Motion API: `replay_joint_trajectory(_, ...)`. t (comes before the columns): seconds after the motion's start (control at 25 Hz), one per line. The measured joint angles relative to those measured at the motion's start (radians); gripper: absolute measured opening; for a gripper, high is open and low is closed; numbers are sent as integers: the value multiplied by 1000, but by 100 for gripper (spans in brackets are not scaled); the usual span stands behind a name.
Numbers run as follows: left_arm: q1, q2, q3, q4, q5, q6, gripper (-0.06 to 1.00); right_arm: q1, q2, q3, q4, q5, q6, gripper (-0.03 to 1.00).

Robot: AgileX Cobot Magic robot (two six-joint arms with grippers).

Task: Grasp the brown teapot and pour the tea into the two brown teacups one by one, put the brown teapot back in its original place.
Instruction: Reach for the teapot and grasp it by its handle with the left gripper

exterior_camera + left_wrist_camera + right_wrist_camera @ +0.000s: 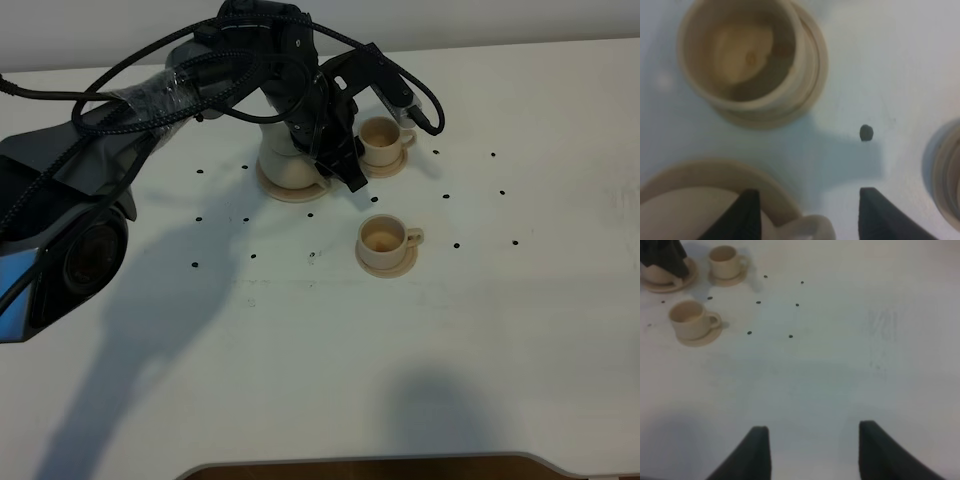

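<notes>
Hovering above the desk (pixel 850 365), my right fingers (pixel 757 452) are spread and hold nothing. Farther out, one teacup (pixel 383 237) sits on its saucer (pixel 390 266). Beyond, my left fingers (pixel 747 217) stand apart astride the handle (pixel 812 231) of the brown teapot (pixel 282 160), which rests on its plate (pixel 290 194), second teacup (pixel 380 133) just beside.

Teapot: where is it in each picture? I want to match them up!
Exterior high: the brown teapot sits in the upper half, just left of the middle, under the left arm.
Left wrist: the teapot is very close, its handle between the fingers of the open left gripper.
Right wrist: the teapot is far off, half hidden behind that gripper.
Shared landmark: the far teacup, beside the teapot in all three.
</notes>
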Motion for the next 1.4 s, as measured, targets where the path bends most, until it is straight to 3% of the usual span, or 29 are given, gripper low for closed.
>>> replay_joint_trajectory(0.4,6,21,0,-77,7,43,46,0,0,0,0,0,0,40)
replay_joint_trajectory(0.6,6,21,0,-78,81,43,46,0,0,0,0,0,0,40)
replay_joint_trajectory(1.4,6,21,-1,26,268,27,46,0,0,0,0,0,0,40)
